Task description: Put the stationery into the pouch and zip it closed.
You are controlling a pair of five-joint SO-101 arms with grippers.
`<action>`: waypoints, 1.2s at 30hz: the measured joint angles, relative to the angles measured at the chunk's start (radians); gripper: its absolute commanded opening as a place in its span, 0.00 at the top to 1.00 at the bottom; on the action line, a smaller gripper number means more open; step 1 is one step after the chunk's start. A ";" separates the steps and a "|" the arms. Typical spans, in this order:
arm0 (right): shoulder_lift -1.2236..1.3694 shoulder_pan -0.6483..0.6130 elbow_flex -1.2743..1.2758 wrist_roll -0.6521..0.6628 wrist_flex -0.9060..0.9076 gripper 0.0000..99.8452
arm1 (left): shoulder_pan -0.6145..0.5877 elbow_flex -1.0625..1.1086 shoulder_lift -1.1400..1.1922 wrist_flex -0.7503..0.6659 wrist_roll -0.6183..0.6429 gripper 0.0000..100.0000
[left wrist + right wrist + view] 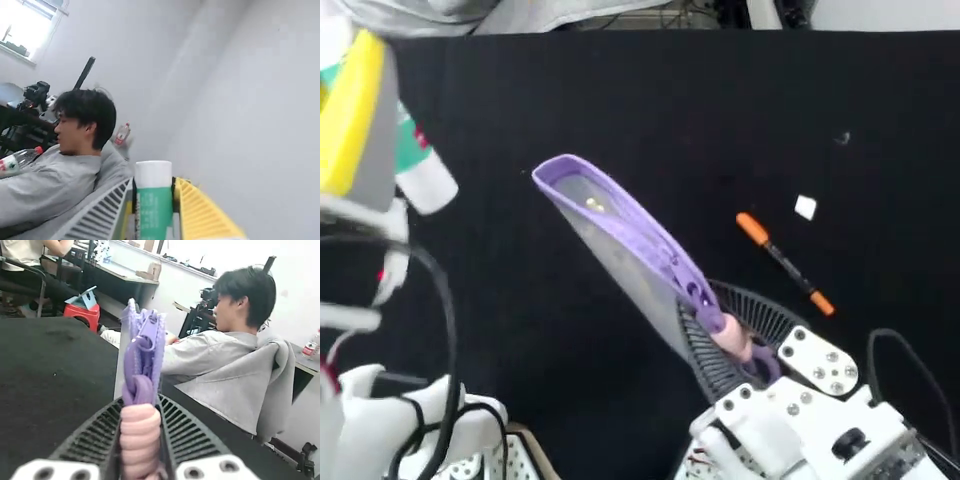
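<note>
Purple zip pouch [620, 235]: held open above the black table [520, 90], clamped at its pink coiled pull [140, 432] by the right gripper [141, 425]. White-and-green glue stick [154, 200]: clasped in the left gripper [153, 210], not yet packed. Orange marker [785, 262] and small white eraser [805, 207]: lying unpacked on the table. Zipping is judged not yet begun.

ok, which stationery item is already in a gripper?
The white glue stick with the green label, clamped in the left gripper. The orange pen and the small white block lie loose on the black table.
</note>
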 measured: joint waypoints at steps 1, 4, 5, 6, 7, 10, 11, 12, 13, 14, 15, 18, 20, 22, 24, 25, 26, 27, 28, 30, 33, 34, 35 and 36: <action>0.000 -0.002 0.000 0.000 0.000 0.99 | 0.012 0.000 0.000 0.000 0.003 0.97; 0.000 -0.006 0.000 0.002 0.000 0.99 | 0.124 0.026 0.008 0.000 0.011 0.97; 0.000 -0.006 0.000 0.002 0.000 0.99 | 0.173 0.025 0.015 0.000 0.011 0.97; 0.000 -0.006 0.000 0.002 0.000 0.99 | 0.221 0.025 0.017 0.000 0.011 0.97; -0.002 -0.006 0.000 0.002 0.000 0.99 | 0.262 0.025 0.017 0.000 0.011 0.97; -0.002 -0.006 0.000 0.003 0.000 0.99 | 0.316 0.020 0.008 0.000 0.011 0.97; -0.002 -0.006 0.000 0.003 0.000 0.99 | 0.321 0.011 0.008 0.000 0.011 0.97; -0.002 -0.006 0.000 0.003 0.000 0.99 | 0.324 0.037 0.005 0.000 0.011 0.97; -0.002 -0.006 0.000 0.003 0.000 0.99 | 0.327 0.063 0.005 0.000 0.012 0.97; -0.002 -0.006 0.000 0.003 0.000 0.99 | 0.331 0.094 0.005 0.000 0.012 0.97; -0.002 -0.006 0.000 0.003 0.000 0.99 | 0.338 0.135 0.008 0.000 0.018 0.97; -0.002 -0.008 0.000 0.003 0.000 0.99 | 0.336 0.232 0.023 0.002 0.032 0.97; -0.002 -0.008 0.000 0.003 0.000 0.99 | 0.338 0.269 0.020 0.003 0.064 0.97; -0.002 -0.008 0.000 0.003 0.000 0.99 | 0.338 0.284 0.017 0.003 0.084 0.97; -0.002 -0.008 0.000 0.003 0.000 0.99 | 0.350 0.293 0.020 0.003 0.092 0.97; -0.002 -0.008 0.000 0.003 0.000 0.99 | 0.367 0.296 0.020 0.003 0.094 0.97; -0.002 -0.008 0.000 0.003 0.000 0.99 | 0.385 0.299 0.020 0.003 0.094 0.97; -0.002 -0.008 0.000 0.003 0.000 0.99 | 0.402 0.307 0.018 0.003 0.094 0.97; -0.002 -0.008 0.000 0.003 0.000 0.99 | 0.413 0.324 0.015 0.003 0.094 0.97; -0.002 -0.008 0.000 0.003 0.000 0.99 | 0.428 0.374 0.017 0.003 0.094 0.97; -0.002 -0.008 0.000 0.003 0.000 0.99 | 0.431 0.468 0.021 0.003 0.100 0.97; -0.002 -0.008 0.000 0.003 0.000 0.99 | 0.431 0.494 0.021 0.003 0.100 0.97; -0.002 -0.008 0.000 0.003 0.000 0.99 | 0.427 0.514 0.021 0.003 0.100 0.97; -0.002 -0.009 0.000 0.003 0.000 0.99 | 0.423 0.528 0.021 0.003 0.100 0.97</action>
